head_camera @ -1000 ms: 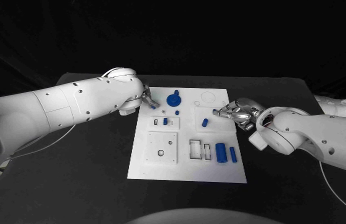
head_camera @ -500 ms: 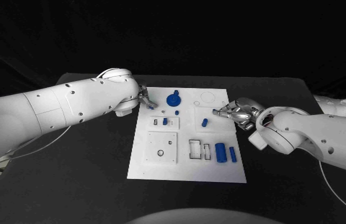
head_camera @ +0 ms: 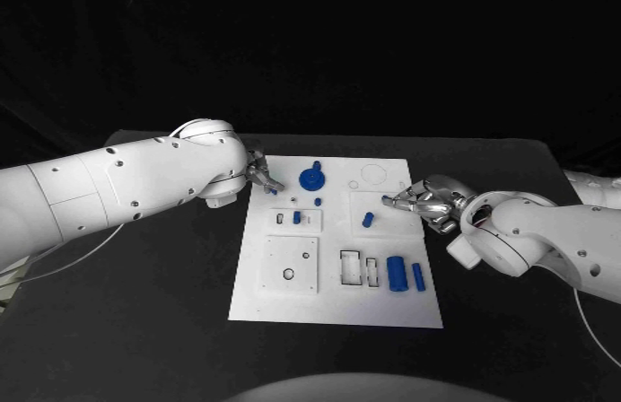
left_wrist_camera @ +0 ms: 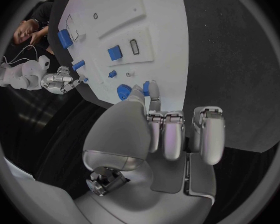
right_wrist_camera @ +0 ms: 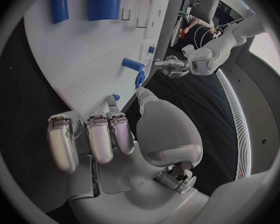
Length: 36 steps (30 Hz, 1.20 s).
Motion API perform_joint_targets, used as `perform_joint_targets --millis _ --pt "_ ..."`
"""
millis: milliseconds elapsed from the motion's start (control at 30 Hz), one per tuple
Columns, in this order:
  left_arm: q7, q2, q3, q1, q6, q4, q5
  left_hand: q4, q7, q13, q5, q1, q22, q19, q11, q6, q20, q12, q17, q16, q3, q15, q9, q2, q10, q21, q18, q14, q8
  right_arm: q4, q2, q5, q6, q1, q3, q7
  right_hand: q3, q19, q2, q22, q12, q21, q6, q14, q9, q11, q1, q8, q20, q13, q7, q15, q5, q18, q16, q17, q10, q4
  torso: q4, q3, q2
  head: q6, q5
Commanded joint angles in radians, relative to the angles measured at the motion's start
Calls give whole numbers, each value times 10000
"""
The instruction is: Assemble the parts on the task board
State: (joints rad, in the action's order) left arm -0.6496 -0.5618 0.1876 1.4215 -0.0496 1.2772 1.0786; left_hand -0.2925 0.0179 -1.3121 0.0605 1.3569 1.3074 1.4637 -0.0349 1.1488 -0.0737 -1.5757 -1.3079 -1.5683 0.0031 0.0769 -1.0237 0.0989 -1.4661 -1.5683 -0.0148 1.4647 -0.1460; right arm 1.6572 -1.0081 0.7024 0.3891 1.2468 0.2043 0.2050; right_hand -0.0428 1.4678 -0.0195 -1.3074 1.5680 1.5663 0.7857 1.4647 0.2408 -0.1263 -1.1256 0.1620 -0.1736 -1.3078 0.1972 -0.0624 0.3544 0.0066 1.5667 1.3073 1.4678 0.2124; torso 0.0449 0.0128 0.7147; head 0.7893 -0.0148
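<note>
Fingers of the left hand (head_camera: 263, 179) sit at the far left edge of the task board (head_camera: 336, 308), and the left wrist view shows a small blue part (left_wrist_camera: 154, 88) pinched at their tips, though the grip itself is partly hidden. Just right of those tips stands the round blue part (head_camera: 312, 179); nearer along the board lie two small blue pieces by the slots. Mid-board, a short blue peg (head_camera: 368, 219) lies tilted, its long axis running near-to-far, just left of the right hand (head_camera: 424, 203). That hand's fingers (right_wrist_camera: 117, 129) are open above the board's right edge, a blue tip near them, but it holds nothing. Two blue cylinders (head_camera: 406, 275) lie near right, closer to the right hand.
</note>
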Motion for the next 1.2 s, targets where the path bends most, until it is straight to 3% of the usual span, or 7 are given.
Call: perform_joint_targets --millis 33,233,633,800,1200 --pt "126 -30 -13 30 16 60 -156 3 -65 -2587 44 415 2634 1070 -84 36 -83 49 -2629 -25 93 71 15 313 -1047 -25 148 1061 -13 4 -2 89 -114 -8 2 31 44 1030 -89 -2634 28 45 -38 1061 -12 -58 5 48 -58 -2630 72 -85 -40 -66 41 2635 1030 3 -6 0 4 10 -1" --pt "40 -173 -15 99 -103 201 -338 8 -65 -2587 63 473 2634 1070 -84 30 -95 49 -2629 -25 153 71 28 302 -1047 -25 148 1061 -2 12 -9 89 -111 -8 2 42 51 1030 -96 -2634 28 45 -41 1061 -16 -62 -6 51 -61 -2630 74 -88 -36 -66 41 2635 1030 0 2 -3 3 42 -7" --pt "-271 -695 14 402 -324 993 -828 1 -61 -2587 83 495 2634 1070 -83 33 -103 49 -2629 -25 195 72 36 317 -1047 -25 148 1061 2 36 -24 89 -86 -8 2 53 51 1030 -96 -2634 28 45 -41 1061 -16 -62 -6 51 -61 -2630 74 -88 -36 -66 41 2635 1030 0 18 5 2 105 1" --pt "-400 -837 93 440 -368 1272 -893 1 -61 -2587 83 495 2634 1070 -83 33 -103 49 -2629 -25 195 72 36 317 -1047 -25 148 1061 2 45 -15 89 -69 -8 2 44 51 1030 -96 -2634 28 45 -41 1061 -16 -62 -6 51 -61 -2630 74 -88 -36 -66 41 2635 1030 0 7 1 -2 108 19" --pt "-775 -978 165 454 -669 1695 -1013 -1 -58 -2587 97 512 2634 1070 -80 36 -110 49 -2629 -25 229 73 43 323 -1047 -25 148 1061 5 52 -14 89 -55 -8 2 37 51 1030 -96 -2634 28 45 -41 1061 -16 -62 -6 51 -61 -2630 74 -88 -36 -66 41 2635 1030 0 -6 0 4 121 71"
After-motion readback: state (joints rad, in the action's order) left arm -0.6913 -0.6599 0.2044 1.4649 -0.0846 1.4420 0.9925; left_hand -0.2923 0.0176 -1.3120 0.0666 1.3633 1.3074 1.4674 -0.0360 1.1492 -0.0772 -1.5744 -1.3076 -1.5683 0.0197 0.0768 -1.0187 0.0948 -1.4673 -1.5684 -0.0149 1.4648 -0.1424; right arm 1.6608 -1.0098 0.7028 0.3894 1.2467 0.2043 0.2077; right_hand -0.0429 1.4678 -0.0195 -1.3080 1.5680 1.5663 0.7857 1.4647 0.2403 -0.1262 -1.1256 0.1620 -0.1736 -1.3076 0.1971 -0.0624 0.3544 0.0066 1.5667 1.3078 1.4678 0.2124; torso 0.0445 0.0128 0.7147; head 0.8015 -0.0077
